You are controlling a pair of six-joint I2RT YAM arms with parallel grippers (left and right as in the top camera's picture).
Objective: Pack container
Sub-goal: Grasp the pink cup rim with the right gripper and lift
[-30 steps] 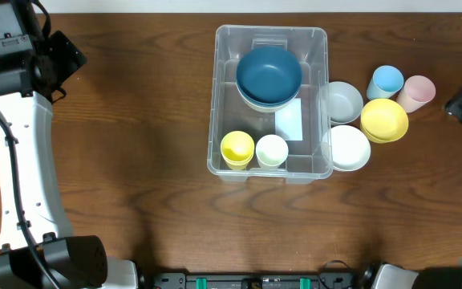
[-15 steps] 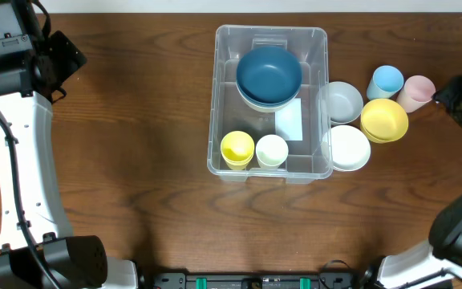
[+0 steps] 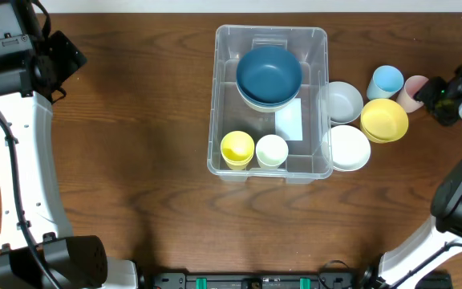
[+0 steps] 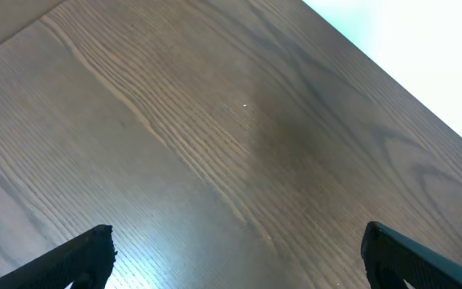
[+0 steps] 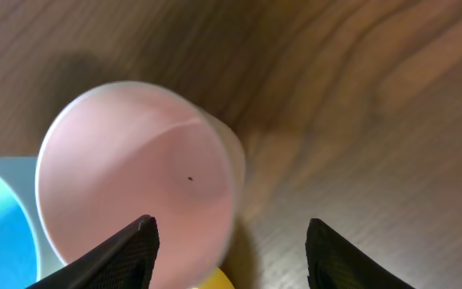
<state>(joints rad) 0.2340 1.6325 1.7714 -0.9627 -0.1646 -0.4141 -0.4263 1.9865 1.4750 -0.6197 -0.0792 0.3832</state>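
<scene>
Jaws of right hand [image 5: 229, 233] straddle pink cup [image 5: 135, 172] wall, seemingly untouched.

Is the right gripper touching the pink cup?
Cannot tell. Right wrist view: one jaw of the right gripper overlaps the pink cup; no contact or gap shows.

Overhead looks straight down over the whole desk [image 3: 135, 120]; left wrist view faces bare desk closely; right wrist view hangs close above the pink cup [image 5: 135, 168], shared with overhead, right of the container [image 3: 231, 120].

Dark wood-grain table [image 3: 135, 120] bordered by a white strip [image 3: 175, 5] behind
</scene>
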